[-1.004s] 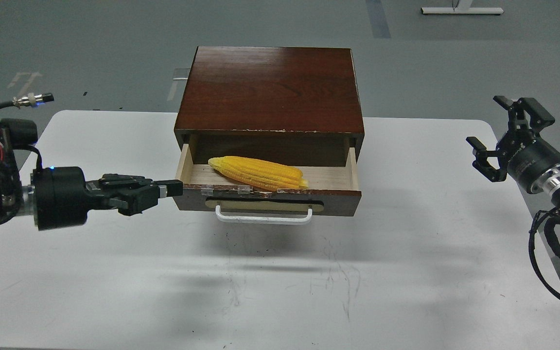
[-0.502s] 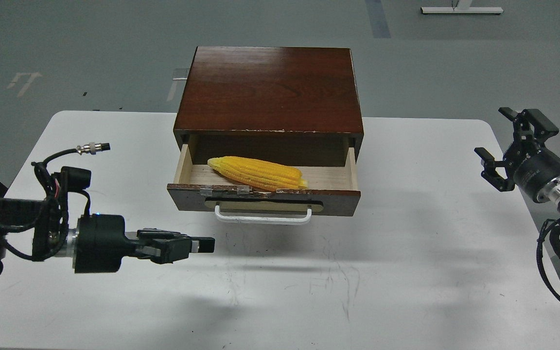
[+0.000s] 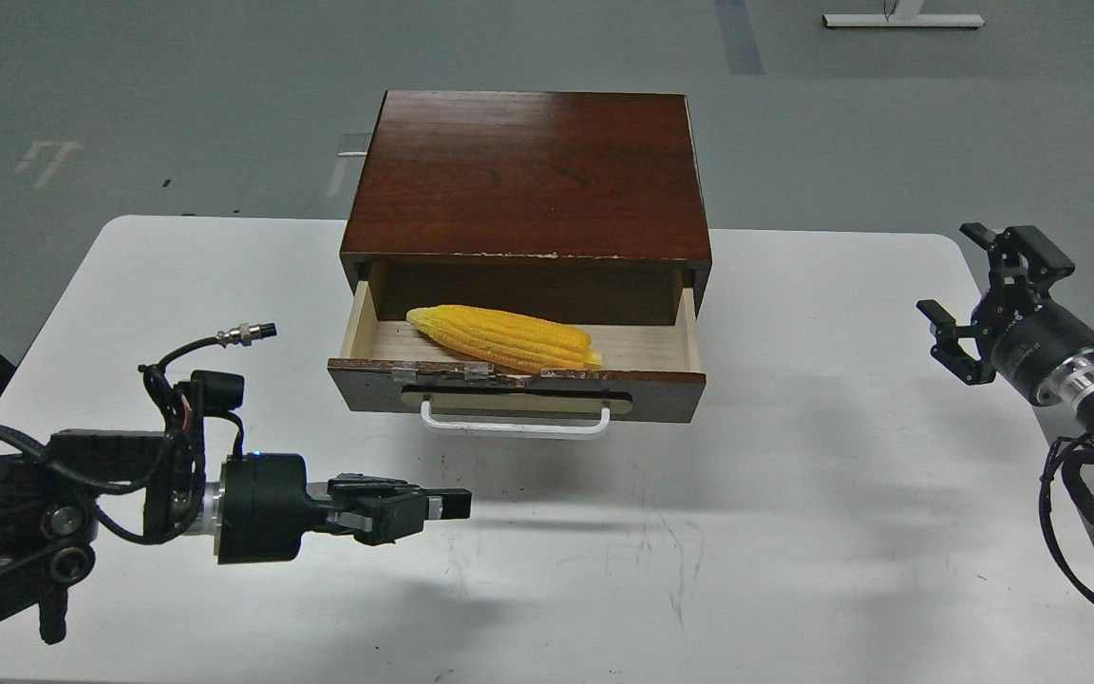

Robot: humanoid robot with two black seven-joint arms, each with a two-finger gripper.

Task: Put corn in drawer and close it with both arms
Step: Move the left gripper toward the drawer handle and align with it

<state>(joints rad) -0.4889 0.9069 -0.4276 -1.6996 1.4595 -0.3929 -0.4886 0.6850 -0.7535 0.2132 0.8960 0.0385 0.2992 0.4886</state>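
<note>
The yellow corn (image 3: 505, 338) lies in the open drawer (image 3: 518, 391) of the dark brown cabinet (image 3: 528, 176), tip to the left. The drawer's front carries a white bar handle (image 3: 515, 425). My left gripper (image 3: 452, 504) is shut and empty, pointing right, well above the table in front of and below the drawer's left half. My right gripper (image 3: 965, 285) is open and empty, held above the table's right edge, well to the right of the drawer.
The white table (image 3: 794, 513) bears faint scuff marks in front of the cabinet. Loose black cables hang from my right arm (image 3: 1069, 503) at the right edge. A loose connector plug (image 3: 245, 332) sticks up from my left wrist.
My left gripper has swung from the drawer's left front corner down and right to above the table in front of it. The drawer front has stayed where it was. My right gripper has lowered a little.
</note>
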